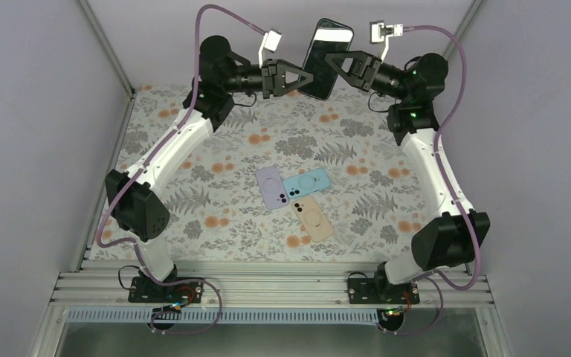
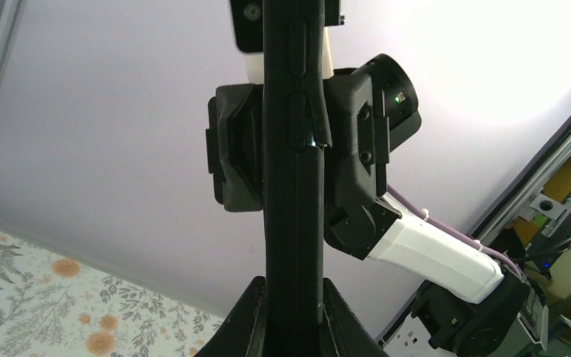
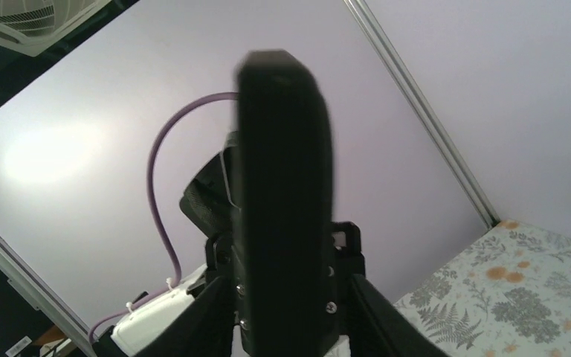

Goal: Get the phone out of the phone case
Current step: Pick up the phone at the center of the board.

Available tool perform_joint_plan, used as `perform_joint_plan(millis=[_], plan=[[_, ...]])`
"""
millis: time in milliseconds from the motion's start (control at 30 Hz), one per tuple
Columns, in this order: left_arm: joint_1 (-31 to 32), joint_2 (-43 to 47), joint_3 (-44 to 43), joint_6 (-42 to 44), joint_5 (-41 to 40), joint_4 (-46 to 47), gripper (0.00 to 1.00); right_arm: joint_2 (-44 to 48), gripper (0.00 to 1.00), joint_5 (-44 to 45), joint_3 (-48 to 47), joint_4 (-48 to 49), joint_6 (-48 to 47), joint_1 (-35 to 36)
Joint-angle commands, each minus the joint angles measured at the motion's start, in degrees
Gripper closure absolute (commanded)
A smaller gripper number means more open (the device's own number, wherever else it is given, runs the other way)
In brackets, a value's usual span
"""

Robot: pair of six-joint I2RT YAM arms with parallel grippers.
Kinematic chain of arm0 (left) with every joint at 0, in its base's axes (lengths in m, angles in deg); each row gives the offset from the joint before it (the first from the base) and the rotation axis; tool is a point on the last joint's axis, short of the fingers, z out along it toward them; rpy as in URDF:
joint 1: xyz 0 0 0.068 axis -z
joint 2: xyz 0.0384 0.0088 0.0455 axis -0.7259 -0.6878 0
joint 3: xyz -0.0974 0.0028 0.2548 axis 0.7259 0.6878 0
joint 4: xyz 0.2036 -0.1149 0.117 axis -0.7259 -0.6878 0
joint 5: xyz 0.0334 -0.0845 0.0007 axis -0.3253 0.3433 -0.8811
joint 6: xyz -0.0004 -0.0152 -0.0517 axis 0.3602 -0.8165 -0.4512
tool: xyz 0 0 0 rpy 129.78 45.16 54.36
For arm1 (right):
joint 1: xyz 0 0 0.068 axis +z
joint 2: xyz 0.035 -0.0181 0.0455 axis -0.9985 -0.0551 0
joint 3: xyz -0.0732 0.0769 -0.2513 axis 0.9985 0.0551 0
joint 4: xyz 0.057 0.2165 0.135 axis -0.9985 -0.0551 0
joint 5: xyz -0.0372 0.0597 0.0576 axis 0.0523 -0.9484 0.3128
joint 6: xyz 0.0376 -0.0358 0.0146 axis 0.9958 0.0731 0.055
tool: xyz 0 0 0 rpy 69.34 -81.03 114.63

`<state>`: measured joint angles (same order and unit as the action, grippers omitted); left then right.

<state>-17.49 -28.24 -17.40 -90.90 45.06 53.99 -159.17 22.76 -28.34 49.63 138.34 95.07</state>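
Left gripper [image 1: 306,80]: raised above the far edge of the table [image 1: 193,149], fingers closed on the lower edge of the phone [image 1: 327,52]. In the left wrist view the phone stands edge-on between them, gripped on both faces

Phone: in the air at far centre, between the two grippers, well clear of the table, roughly upright, screen towards the top camera. The dark phone case [image 2: 291,223] appears to wrap its edge, with side-button covers showing. No gap between case and phone is visible

Right gripper [image 1: 336,63]: comes in from the right, its fingers straddling the phone partway up, one on each face. They are still closing on it. They do not press yet

On the table, near centre and untouched: lilac item [image 1: 271,186], blue item [image 1: 306,183], beige item [image 1: 313,217], backs up and close together. Phones or bare cases, cannot tell

Progress (judgement): pick-up done, two-arm hold not yet complete. Separation not begun; case still on. Left to do: secure the right grip, peel or push the phone free, set both down
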Motion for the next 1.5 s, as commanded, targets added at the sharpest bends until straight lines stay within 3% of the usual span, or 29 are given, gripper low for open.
perform_joint_plan(millis=[0, 167, 300, 533, 767, 933, 1267, 1467], plan=[[-0.14, 0.9, -3.01, 2.92, -1.1, 0.57, 0.98, 1.04, 0.69, 0.47, 2.65, 5.4, 5.4, 0.39], [-0.06, 0.79, -2.76, 4.0, -1.48, -0.98, 0.98, 1.09, 0.89, 0.38, 2.66, 5.95, 5.55, 0.43], [-0.08, 0.67, -2.34, 5.63, -1.46, -2.68, 0.96, 1.47, 0.96, -0.03, 3.08, 5.74, 4.7, 0.32], [-1.59, 0.92, -5.44, 16.3, -1.11, -11.37, 0.6, 1.99, 0.96, -1.13, 5.16, 12.16, 9.18, -0.67], [-1.9, 4.93, -2.44, 24.8, 0.19, -16.59, 0.45, 2.85, 0.96, -1.75, 9.04, 23.34, 16.77, -1.89], [-1.82, 7.59, 3.23, 25.79, 0.21, -16.07, 0.45, 3.07, 0.96, -0.73, 12.41, 32.39, 23.65, -2.4], [0.78, 6.63, 3.68, 26.66, -2.2, -17.26, 0.51, 3.42, 0.96, -0.85, 12.65, 31.52, 22.91, -2.6], [0.91, 4.82, 1.96, 25.39, -2.89, -16.91, 0.66, 3.92, 0.96, -1.12, 12.97, 32.67, 23.61, -2.79]])
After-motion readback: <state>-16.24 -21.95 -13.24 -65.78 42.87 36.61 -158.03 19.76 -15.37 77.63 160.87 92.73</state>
